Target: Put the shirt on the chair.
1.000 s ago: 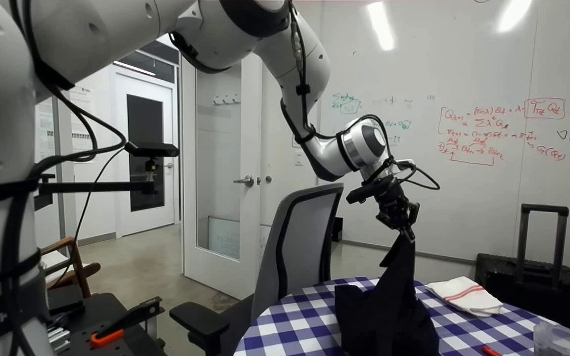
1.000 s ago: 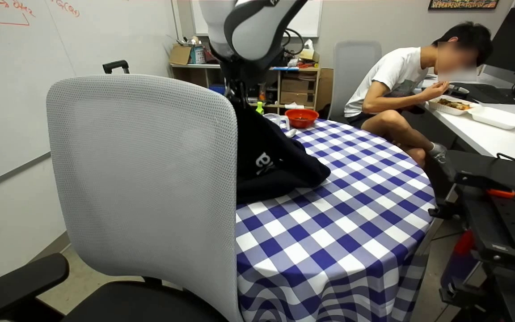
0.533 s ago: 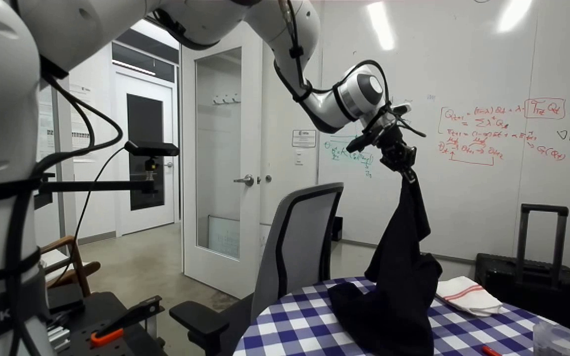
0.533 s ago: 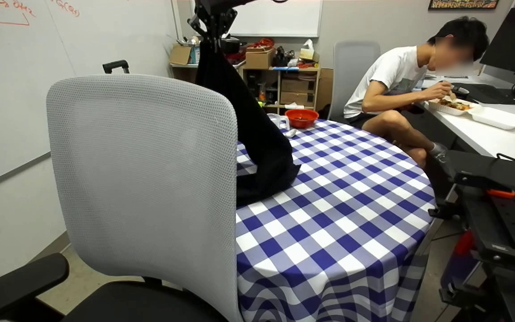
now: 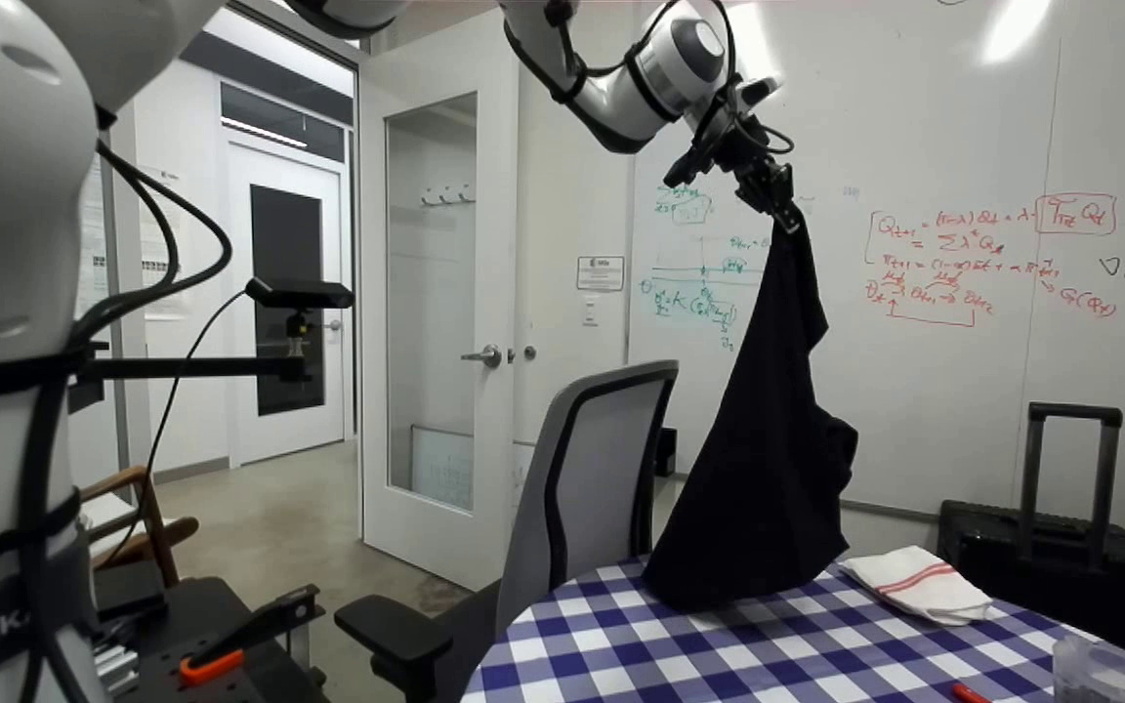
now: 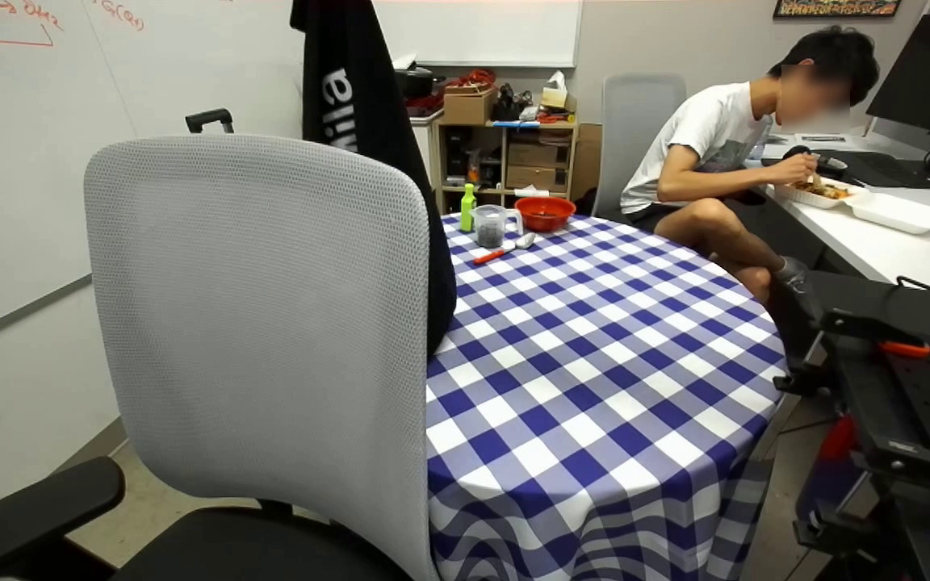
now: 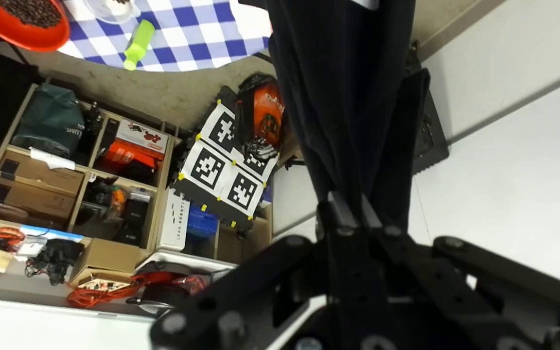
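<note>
The black shirt (image 5: pixel 763 469) hangs stretched down from my gripper (image 5: pixel 785 217) over the table. In an exterior view the shirt (image 6: pixel 360 89), with white lettering, is partly hidden behind the chair back, and the gripper is above the frame. In the wrist view the fingers (image 7: pixel 354 214) are shut on a bunched part of the shirt (image 7: pixel 343 97). I cannot tell if its lowest edge touches the table. The chair (image 5: pixel 597 478) has a grey mesh back and black seat; it also shows in an exterior view (image 6: pixel 255 315). My gripper is well above the top of the chair back.
The round table (image 6: pixel 634 387) has a blue-white checkered cloth. On it are a folded white towel (image 5: pixel 919 586), a green bottle (image 6: pixel 467 210), a measuring cup (image 6: pixel 490 227), a red-handled spoon (image 6: pixel 496 255) and a red bowl (image 6: pixel 544 215). A person (image 6: pixel 707 145) sits beyond the table.
My gripper has risen steadily with the shirt, which was heaped on the table and now hangs nearly full length. The spoon, cup and bottle have come into fuller view behind it.
</note>
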Robot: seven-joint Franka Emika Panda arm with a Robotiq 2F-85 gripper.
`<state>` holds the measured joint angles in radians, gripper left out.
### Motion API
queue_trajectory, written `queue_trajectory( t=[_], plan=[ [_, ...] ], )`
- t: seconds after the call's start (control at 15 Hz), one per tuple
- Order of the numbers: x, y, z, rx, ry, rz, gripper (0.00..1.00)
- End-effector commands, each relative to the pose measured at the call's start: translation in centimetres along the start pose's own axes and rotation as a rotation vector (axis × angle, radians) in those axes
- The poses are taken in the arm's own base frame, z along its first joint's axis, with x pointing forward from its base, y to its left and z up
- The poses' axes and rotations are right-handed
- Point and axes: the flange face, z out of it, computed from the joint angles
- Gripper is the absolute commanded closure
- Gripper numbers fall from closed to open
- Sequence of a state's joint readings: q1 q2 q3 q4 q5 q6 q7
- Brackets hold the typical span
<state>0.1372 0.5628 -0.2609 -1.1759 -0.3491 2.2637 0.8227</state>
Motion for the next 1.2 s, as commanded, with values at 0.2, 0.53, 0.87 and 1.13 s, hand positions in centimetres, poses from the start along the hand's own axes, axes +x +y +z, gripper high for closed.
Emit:
queue_trajectory(
  t=[0.2, 0.53, 0.87, 1.13],
  plan=[
    [2.4, -3.5, -12.6, 0.063, 0.136, 0.037, 0.99],
    [-0.8, -9.0, -19.8, 0.104, 0.208, -0.061, 0.99],
    [-9.0, -16.6, -25.9, 0.154, 0.239, -0.246, 0.99],
    [-17.8, -21.9, -27.7, 0.201, 0.200, -0.440, 0.98]
  ],
)
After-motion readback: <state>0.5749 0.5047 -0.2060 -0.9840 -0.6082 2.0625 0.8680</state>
